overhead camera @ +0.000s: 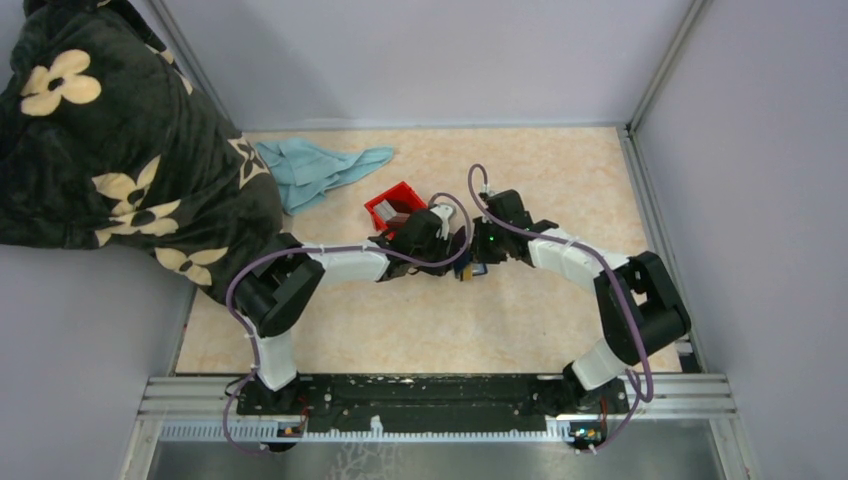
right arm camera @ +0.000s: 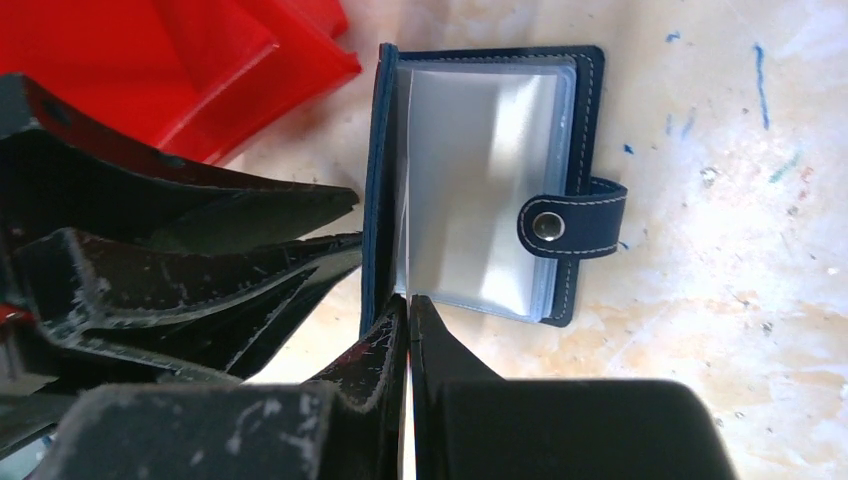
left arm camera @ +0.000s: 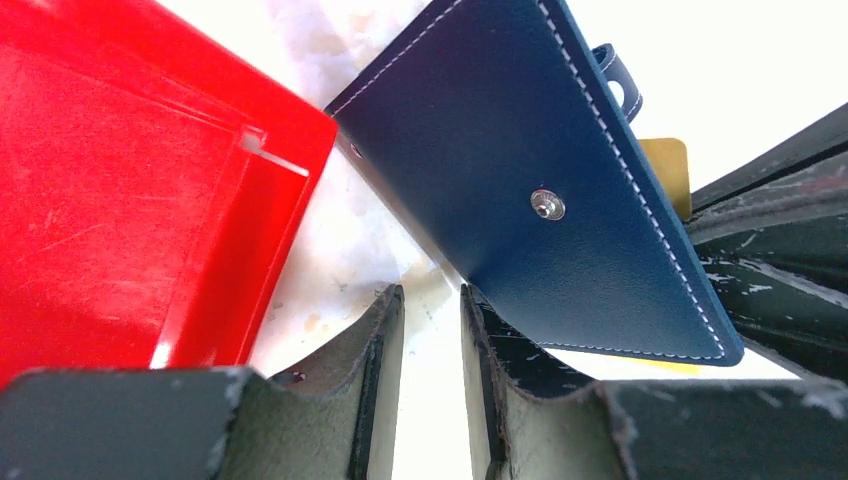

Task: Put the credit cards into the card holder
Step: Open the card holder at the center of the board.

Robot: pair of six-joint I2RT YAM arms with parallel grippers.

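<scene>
Navy card holder (right arm camera: 480, 190) open, tan card (left arm camera: 668, 168) peeking behind

**Navy wallet cover tilts above parted fingers**

The left gripper (left arm camera: 432, 298) sits at the bottom of the frame. Its two worn grey-black fingers (left arm camera: 375, 345) stand apart, with the pale mottled tabletop (left arm camera: 345, 250) showing in the gap. A dark navy leather card holder (left arm camera: 500, 150) with white stitching fills the centre, its outer face turned to the camera. The face carries a silver snap stud (left arm camera: 547, 205), and its lower corner is at the right fingertip. A tan credit card (left arm camera: 668, 172) peeks out behind its right edge. A glossy red plastic bin (left arm camera: 130, 190) lies to the left, and scuffed black bars (left arm camera: 780, 240) cross the right side.
</scene>
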